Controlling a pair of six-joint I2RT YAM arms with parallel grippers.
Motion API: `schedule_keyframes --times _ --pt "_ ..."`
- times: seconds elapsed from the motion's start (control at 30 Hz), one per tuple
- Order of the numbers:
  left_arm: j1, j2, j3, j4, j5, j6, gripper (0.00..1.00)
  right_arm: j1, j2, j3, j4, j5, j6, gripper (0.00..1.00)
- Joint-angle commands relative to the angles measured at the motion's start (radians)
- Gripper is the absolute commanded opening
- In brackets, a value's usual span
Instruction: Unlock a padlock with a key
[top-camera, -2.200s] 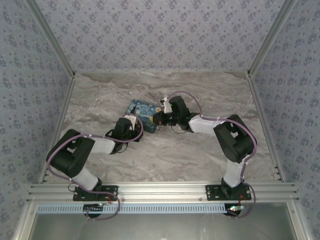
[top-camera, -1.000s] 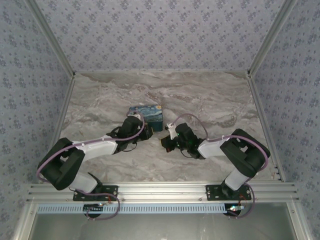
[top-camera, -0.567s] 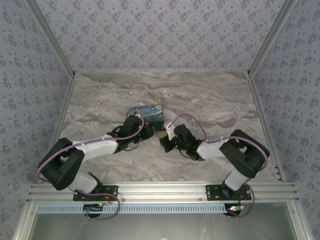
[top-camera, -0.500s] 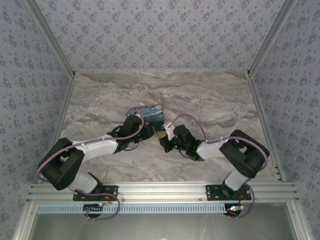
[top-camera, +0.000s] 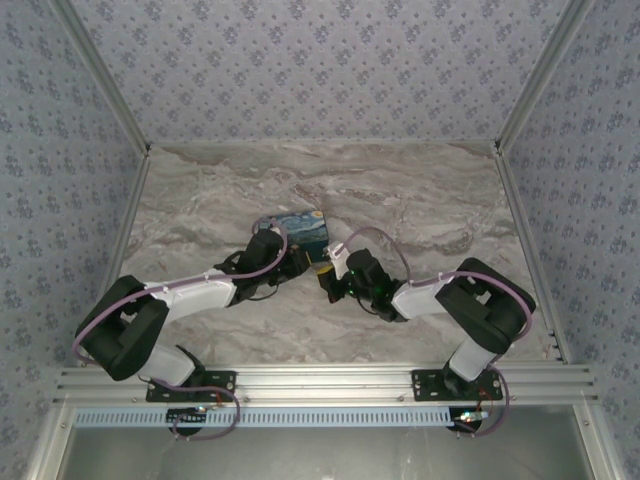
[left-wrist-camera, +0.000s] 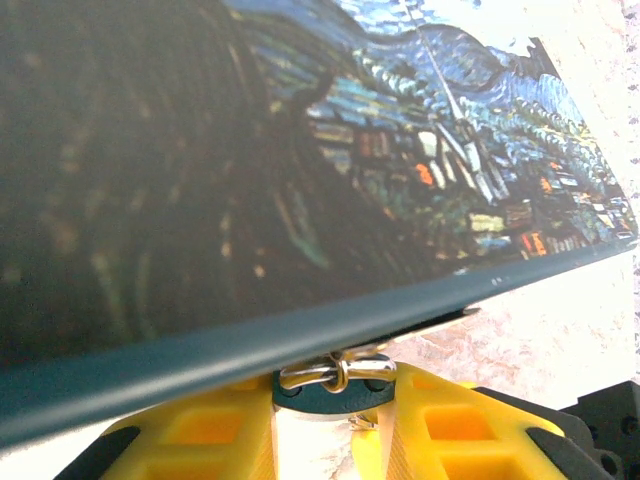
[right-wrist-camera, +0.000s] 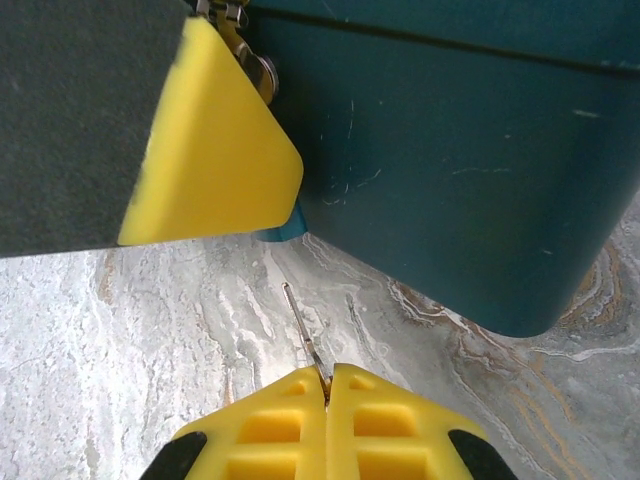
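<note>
Padlock (left-wrist-camera: 320, 397) at the front edge of the tin box (left-wrist-camera: 300, 180), pinched by the left gripper (left-wrist-camera: 333, 405); right gripper (right-wrist-camera: 326, 378) clamps the key (right-wrist-camera: 302, 328), tip near, not yet inserted. Unlocking remains.

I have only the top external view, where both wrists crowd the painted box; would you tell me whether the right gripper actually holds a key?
Observer: Yes; on the right wrist view the right gripper has its jaws shut on the key, whose thin blade sticks out ahead.
Operator: Thank you. Is it inserted yet?
Observer: Not yet; bare marble tabletop shows between its tip and the teal corner of the padlock.
Operator: Is anything steadying that padlock?
Observer: On the left wrist view the left gripper pinches its body, right under the lid edge of the starry-night tin box.
</note>
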Motion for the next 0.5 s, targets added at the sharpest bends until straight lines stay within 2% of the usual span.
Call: schedule_keyframes --times 0.0,0.47 --pt "-0.010 -0.033 0.042 0.053 0.015 -0.012 0.26 0.005 0.018 0.029 0.028 0.011 -0.019 0.00" --pt "-0.011 -0.029 0.042 0.059 0.020 -0.018 0.26 0.009 0.040 0.050 0.053 0.009 -0.013 0.00"
